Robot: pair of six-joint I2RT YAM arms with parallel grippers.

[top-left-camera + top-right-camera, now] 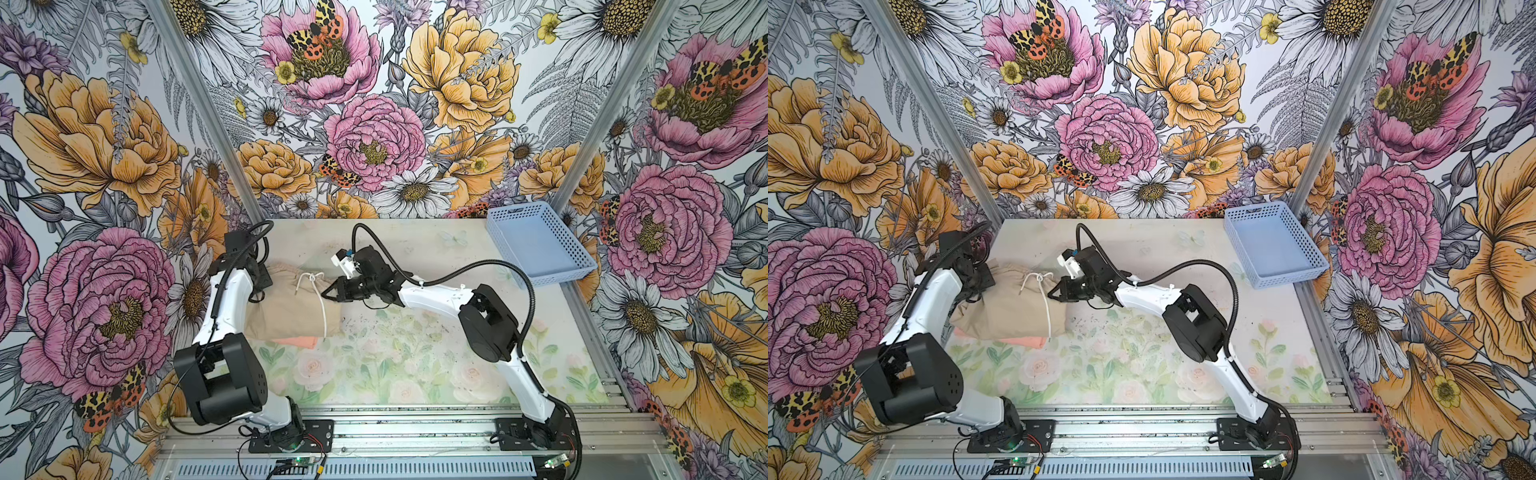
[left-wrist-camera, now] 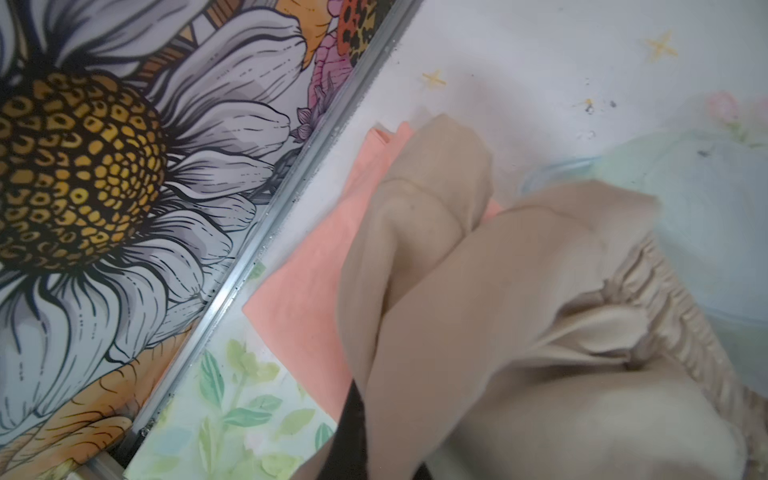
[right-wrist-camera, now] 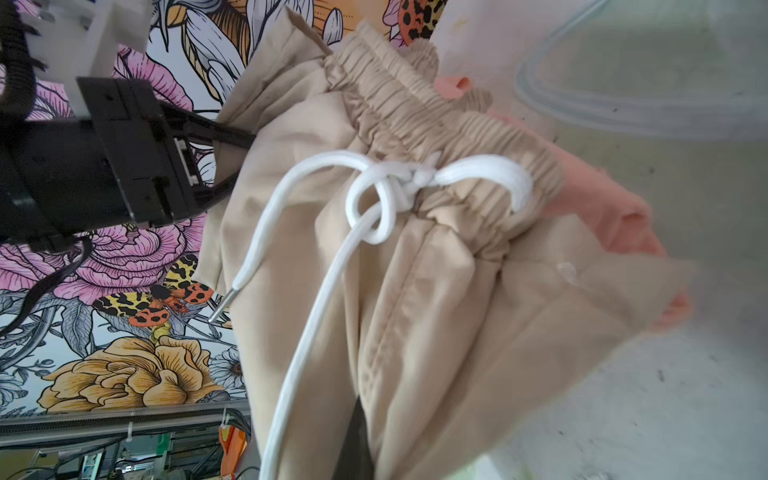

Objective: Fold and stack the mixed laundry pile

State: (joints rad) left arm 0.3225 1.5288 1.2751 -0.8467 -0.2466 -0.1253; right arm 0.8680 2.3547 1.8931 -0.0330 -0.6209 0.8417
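A: Table (image 1: 415,365), nearest first: what's on it?
B: At its left, a peach-pink T-shirt (image 1: 297,341) peeks from under the beige-tan garment (image 1: 286,309) lying on it.
A: Grippers?
B: Both clenched on the beige cloth: left gripper (image 1: 261,286) at its left edge, right gripper (image 1: 327,293) beside the white drawstring (image 1: 316,291).
A: Farther back?
B: Light blue basket (image 1: 559,277), far right corner, well apart.

beige garment (image 1: 286,309) 1 | peach garment (image 1: 297,341) 1 | blue basket (image 1: 561,275) 1 | robot arms (image 1: 226,299) (image 1: 432,301) 2
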